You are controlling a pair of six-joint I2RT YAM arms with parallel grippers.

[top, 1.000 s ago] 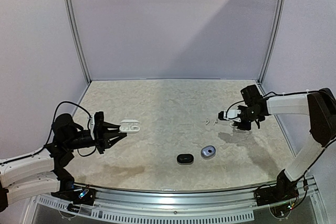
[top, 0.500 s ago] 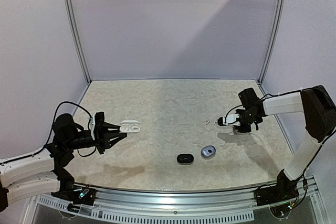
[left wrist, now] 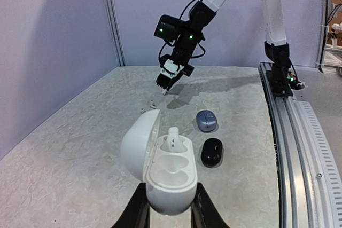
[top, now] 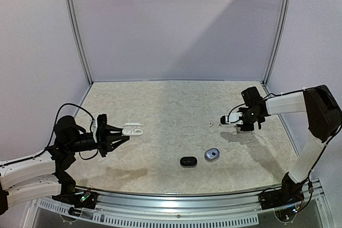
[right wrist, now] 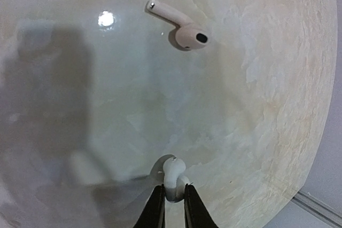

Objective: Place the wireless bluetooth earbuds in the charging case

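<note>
The left gripper (left wrist: 168,209), at 9 o'clock on the table (top: 160,105), is clamped on the open charging case (left wrist: 168,177), with a seated earbud (left wrist: 173,140) inside. At 3 o'clock, the right gripper (right wrist: 171,206) pinches a white earbud (right wrist: 172,172) by its stem. Loose earbuds lie at its 9 o'clock.

The top external view looks down from behind over the whole table (top: 160,105). The left wrist view faces low across it, sharing the black case (top: 188,161). The right wrist view looks straight down, close to the table.
</note>
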